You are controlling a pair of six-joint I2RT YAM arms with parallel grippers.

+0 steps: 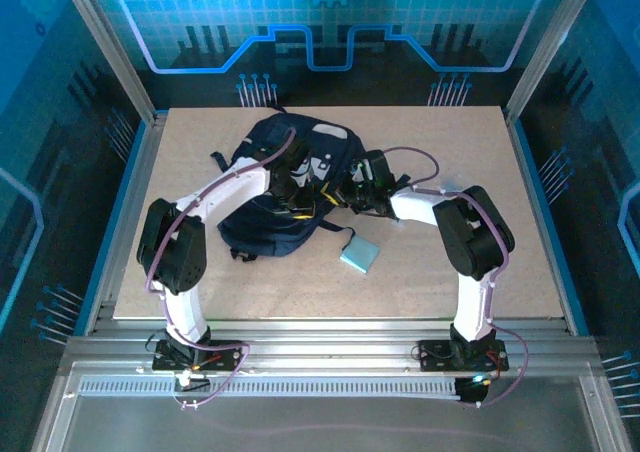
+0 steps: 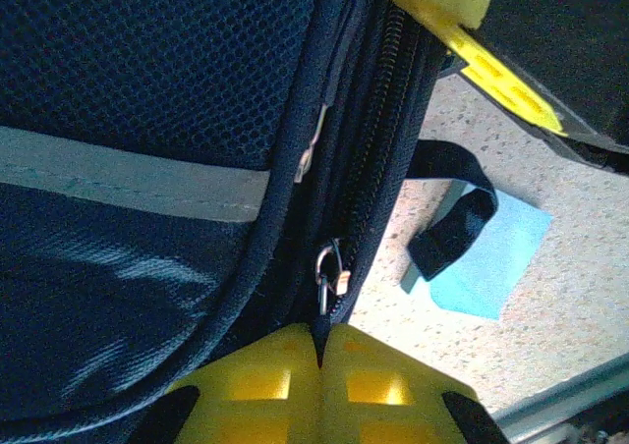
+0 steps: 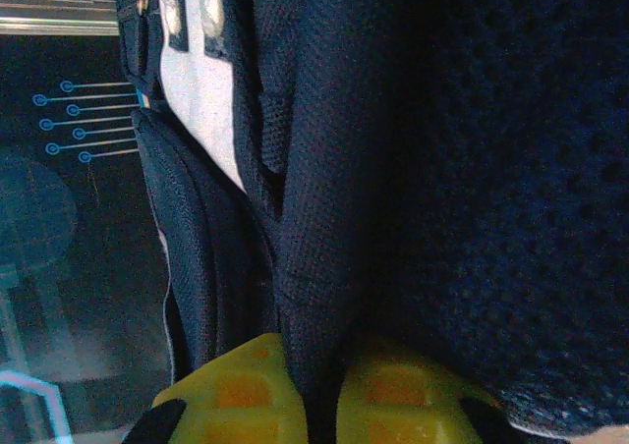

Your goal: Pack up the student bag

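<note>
Centrally on the counter (image 1: 450, 282) lies one student bag (image 1: 272, 230), navy with pale patches. One pale blue booklet (image 1: 359, 253) lies flat just beside its near right edge. Two arms meet at the bag: the left arm (image 1: 215, 197) and the right arm (image 1: 430, 207). The left fingers (image 2: 260, 385), two yellow ones, are pressed together on the dark tab hanging from one metal zip pull (image 2: 329, 270). The right fingers (image 3: 236, 390), also two, pinch a fold of the bag's navy fabric.
</note>
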